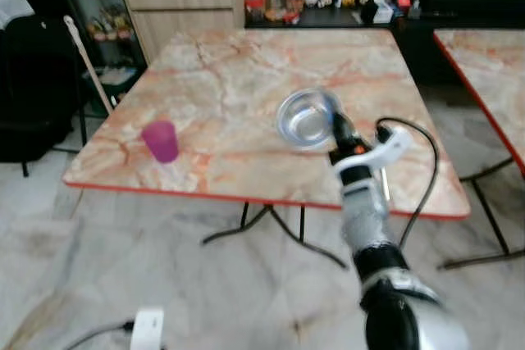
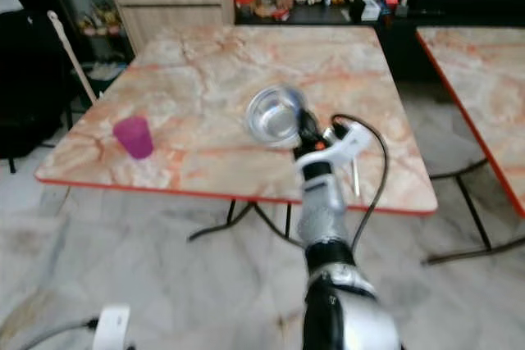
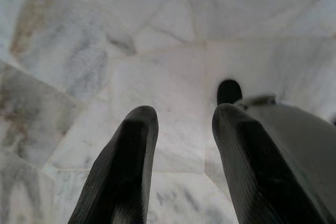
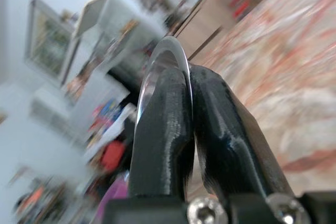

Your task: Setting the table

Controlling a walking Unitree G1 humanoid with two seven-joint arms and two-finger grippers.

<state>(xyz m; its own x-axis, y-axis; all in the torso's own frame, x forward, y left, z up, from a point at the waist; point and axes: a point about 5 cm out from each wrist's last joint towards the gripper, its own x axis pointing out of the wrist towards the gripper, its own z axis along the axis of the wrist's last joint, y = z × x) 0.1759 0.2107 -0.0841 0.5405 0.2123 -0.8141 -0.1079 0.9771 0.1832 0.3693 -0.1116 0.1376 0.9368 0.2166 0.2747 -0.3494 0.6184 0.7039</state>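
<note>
Head views: the right claw (image 1: 335, 123) grips the right-hand rim of a steel bowl (image 1: 305, 118), holding it over the marble surface (image 1: 221, 79); a purple cup (image 1: 161, 140) stands well to the claw's left. Right wrist view: fingers (image 4: 163, 129) pinched on the rim — bowl edge-on. Left wrist view: left claw (image 3: 181, 129) narrowly parted above the floor (image 3: 157, 40), holding nothing.

A shiny steel bowl (image 1: 305, 118) hangs over the marbled table (image 1: 246, 79), tilted so its hollow faces the camera, its rim at about four o'clock pinched by the right gripper (image 1: 338, 129) (the black fingers (image 4: 173, 124) clamp either side of the thin edge). A purple cup (image 1: 161, 140) stands upright on the table, well apart at the bowl's nine o'clock, near the table's front edge.
</note>
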